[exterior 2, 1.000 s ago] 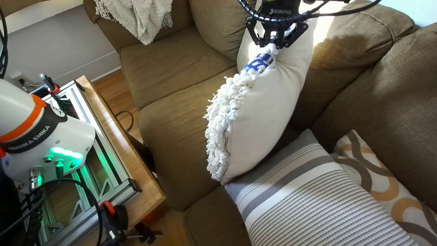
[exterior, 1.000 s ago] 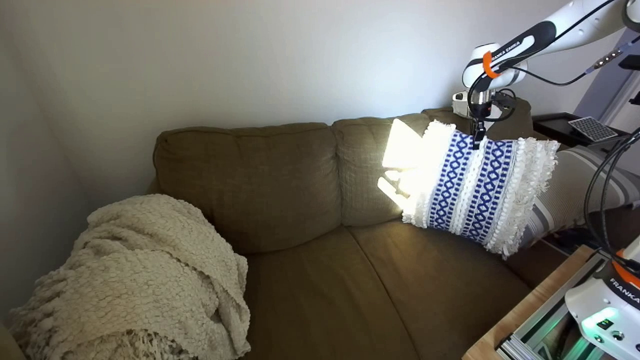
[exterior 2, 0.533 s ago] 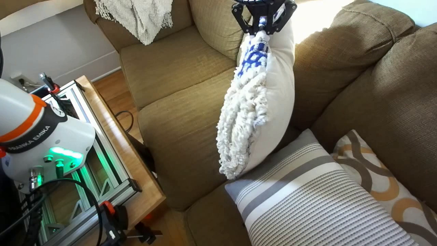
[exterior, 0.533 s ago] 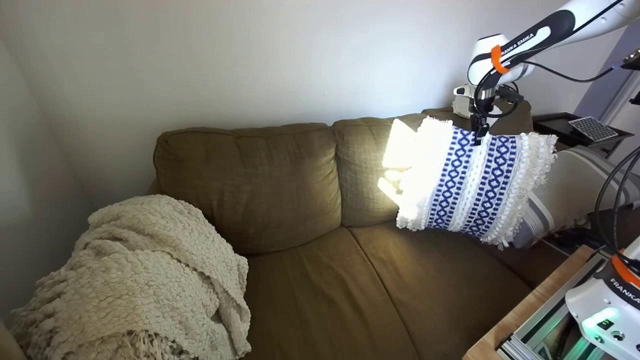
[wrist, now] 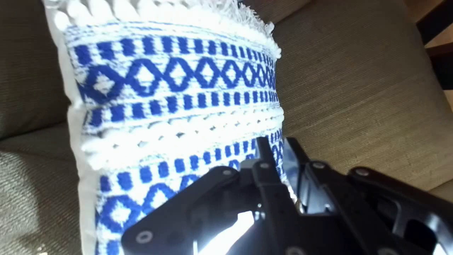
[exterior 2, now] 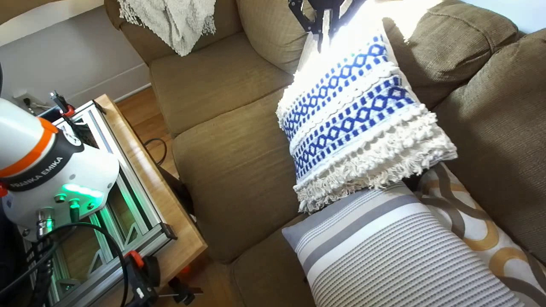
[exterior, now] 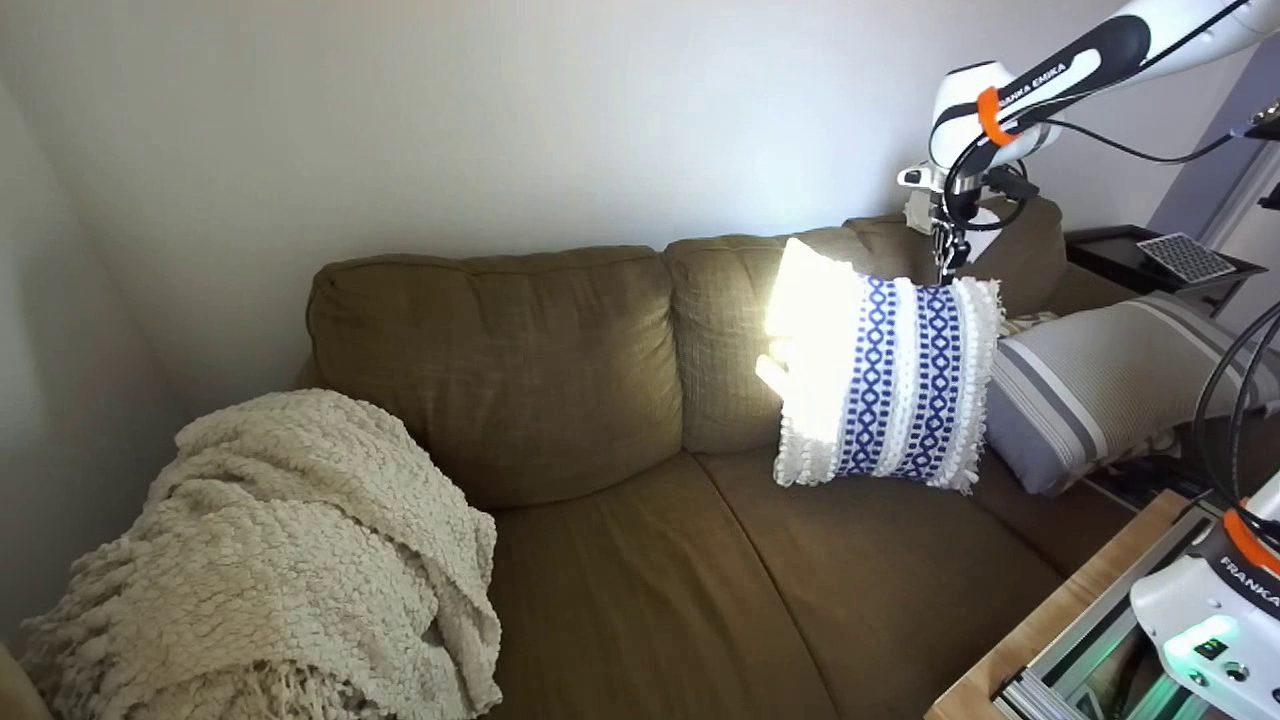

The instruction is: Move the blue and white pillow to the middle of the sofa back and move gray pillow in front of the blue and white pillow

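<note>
Pale wall (exterior: 500,130) behind brown sofa (exterior 2: 222,170). My forearm (exterior: 1085,70) slopes down from upper right in exterior view, wrist bent, gripper (wrist: 276,141) pointing down, fingers (wrist: 270,191) slightly apart, narrow gap between. Blue and white pillow (exterior 2: 349,115) stands tilted near seat's (exterior: 640,600) back edge, before sofa back (exterior: 600,370), top edge by my fingers; contact unclear. Gray pillow (exterior 2: 396,251) just beside it. Blanket (exterior: 300,540) heaped at opposite seat end.

The blue and white pillow (exterior 2: 347,108) has diamonds and shaggy edges. It leans toward the brown sofa back (exterior: 500,370). The gray striped pillow (exterior 2: 392,251) lies beside it.
</note>
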